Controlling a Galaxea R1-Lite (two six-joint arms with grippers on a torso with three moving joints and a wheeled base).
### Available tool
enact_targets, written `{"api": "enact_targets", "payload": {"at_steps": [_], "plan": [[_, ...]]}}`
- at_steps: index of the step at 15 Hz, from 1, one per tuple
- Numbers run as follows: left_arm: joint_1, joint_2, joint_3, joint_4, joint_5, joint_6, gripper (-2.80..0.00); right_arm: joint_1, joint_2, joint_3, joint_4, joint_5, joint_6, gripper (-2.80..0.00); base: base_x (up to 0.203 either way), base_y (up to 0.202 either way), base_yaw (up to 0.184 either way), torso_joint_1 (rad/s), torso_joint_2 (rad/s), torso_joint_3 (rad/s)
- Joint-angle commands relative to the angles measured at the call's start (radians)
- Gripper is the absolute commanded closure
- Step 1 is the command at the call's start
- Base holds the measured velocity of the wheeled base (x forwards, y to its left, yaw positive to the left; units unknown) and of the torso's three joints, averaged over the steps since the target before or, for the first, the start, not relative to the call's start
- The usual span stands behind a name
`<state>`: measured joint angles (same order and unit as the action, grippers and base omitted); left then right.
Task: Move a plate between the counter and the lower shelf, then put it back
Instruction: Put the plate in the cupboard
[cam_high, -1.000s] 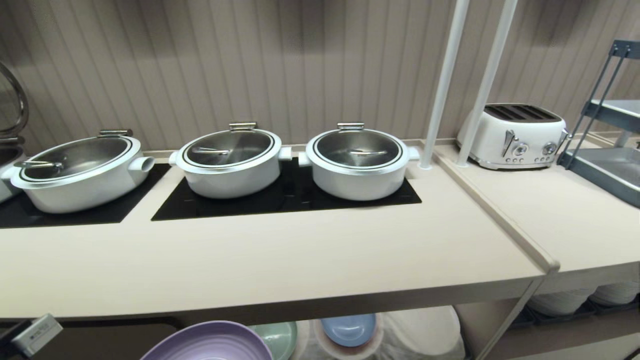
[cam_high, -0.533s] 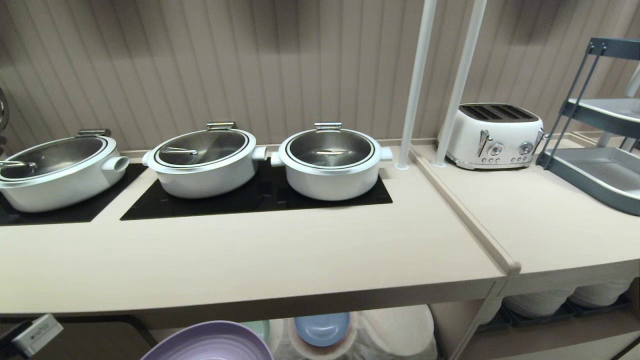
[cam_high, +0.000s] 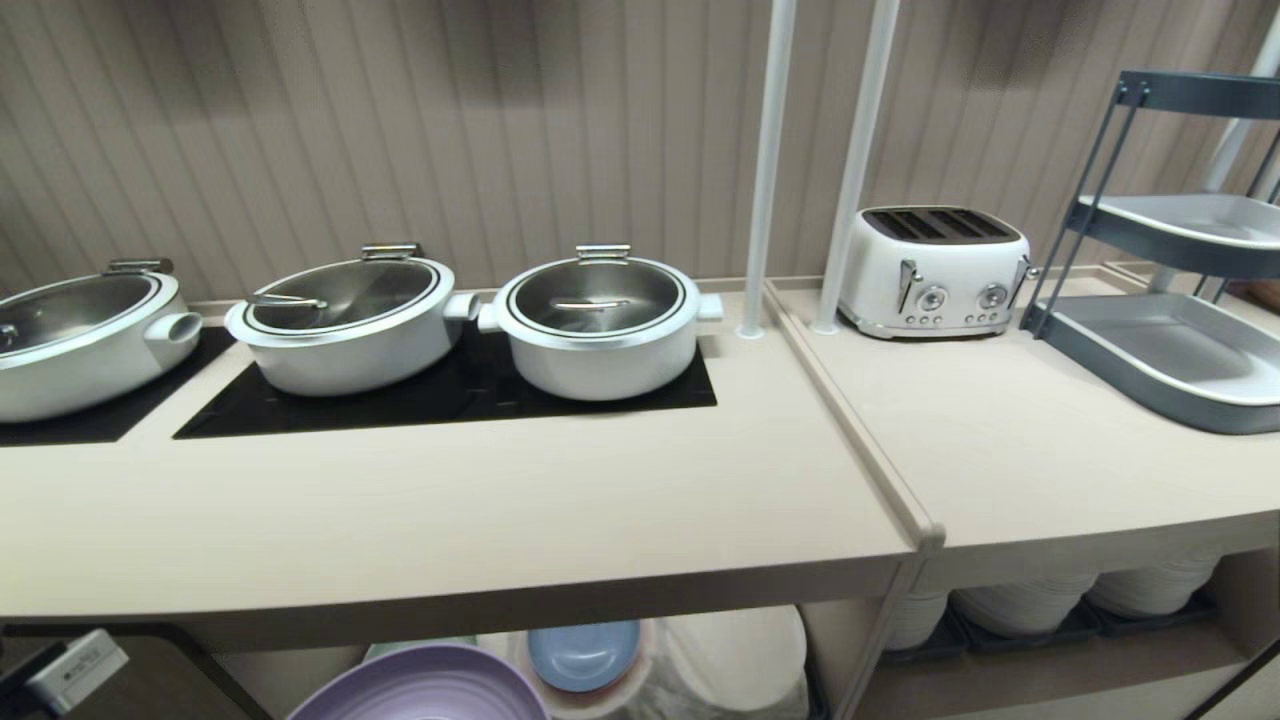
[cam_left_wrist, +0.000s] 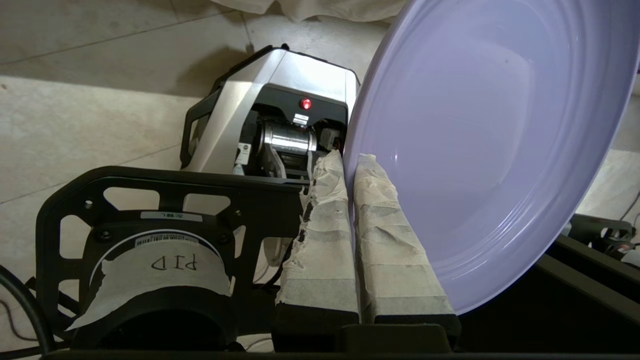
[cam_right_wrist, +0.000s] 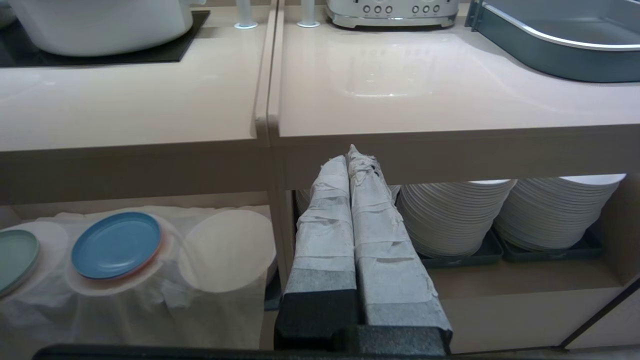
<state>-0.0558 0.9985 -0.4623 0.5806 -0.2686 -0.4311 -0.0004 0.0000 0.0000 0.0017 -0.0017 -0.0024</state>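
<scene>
Below the front edge of the surface (cam_high: 450, 540), at the bottom of the head view, the plate (cam_high: 425, 688) hangs in the air, out in front of the lower shelf (cam_high: 700, 665) and resting on neither. The left hand (cam_left_wrist: 350, 170) pinches it by the rim alone, taped fingers (cam_left_wrist: 325, 235) pressed onto the edge, the plate standing steeply tilted over the floor.

Such a narrow bite on one edge looks risky to me: a quick swing or a knock against the thick front edge could twist the plate loose and drop it. Raised too close in, it could also catch the underside of the surface.

The right hand (cam_right_wrist: 356, 157) hangs idle before the shelves, fingers pressed together on nothing.
</scene>
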Motion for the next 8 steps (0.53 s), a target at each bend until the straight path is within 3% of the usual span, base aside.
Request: {"api": "enact_targets", "payload": {"at_steps": [1, 8], "plan": [[-0.001, 0.002, 0.002, 0.004, -0.001, -0.002, 0.00, -0.001, 0.000, 0.000, 0.000, 0.000, -0.001, 0.00, 0.000, -0.194, 0.002, 0.002, 0.00, 0.002], [-0.001, 0.002, 0.002, 0.004, -0.001, -0.003, 0.00, 0.000, 0.000, 0.000, 0.000, 0.000, -0.001, 0.00, 0.000, -0.193, 0.001, 0.003, 0.00, 0.003]]}}
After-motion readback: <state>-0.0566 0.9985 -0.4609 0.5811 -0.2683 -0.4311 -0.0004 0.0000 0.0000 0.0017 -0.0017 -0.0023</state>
